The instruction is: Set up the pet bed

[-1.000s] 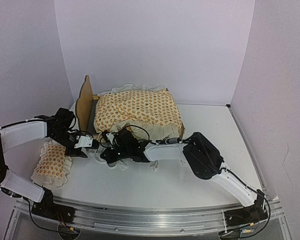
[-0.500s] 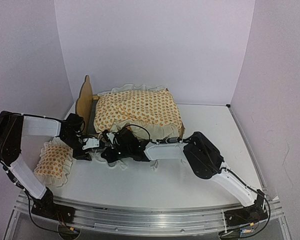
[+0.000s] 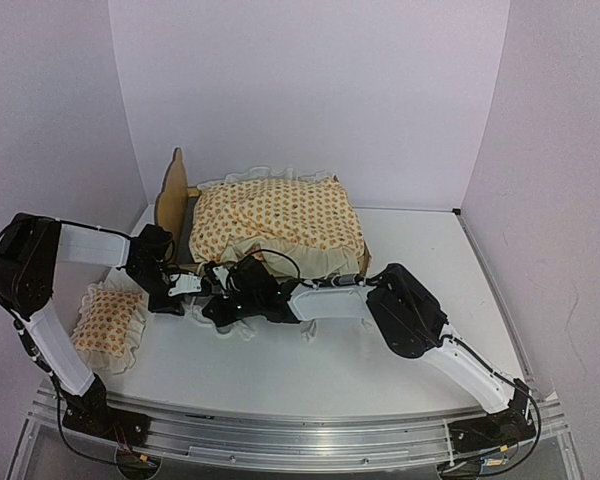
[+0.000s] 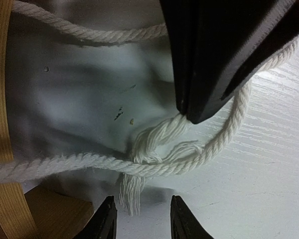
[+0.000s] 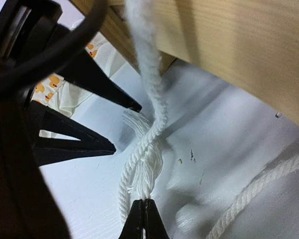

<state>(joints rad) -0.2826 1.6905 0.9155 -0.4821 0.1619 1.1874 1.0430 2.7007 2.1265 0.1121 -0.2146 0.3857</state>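
Observation:
The pet bed (image 3: pixel 172 195) stands at the back left, its scalloped headboard upright, with the orange-patterned cushion (image 3: pixel 280 225) lying on it. Both grippers meet at the bed's front left corner. My right gripper (image 5: pixel 145 215) is shut on the frayed end of a white tie cord (image 5: pixel 152 149) that hangs from the wooden side rail (image 5: pixel 239 50). My left gripper (image 4: pixel 142 219) is open just short of that knot (image 4: pixel 154 144), with only the cord's loose tassel near its jaws and nothing held. In the top view the left gripper (image 3: pixel 185 290) faces the right gripper (image 3: pixel 215 298).
The small matching pillow (image 3: pixel 108 320) lies on the white table (image 3: pixel 410 240) at the left, beside the left arm. A second cord strand (image 4: pixel 89 32) runs away from the rail across the table. Purple walls close in the back and sides.
The left arm's elbow has shifted near the left wall, the pillow still uncovered. Its gripper slid slightly toward the bed corner; its jaws narrowed. The right gripper kept its hold.

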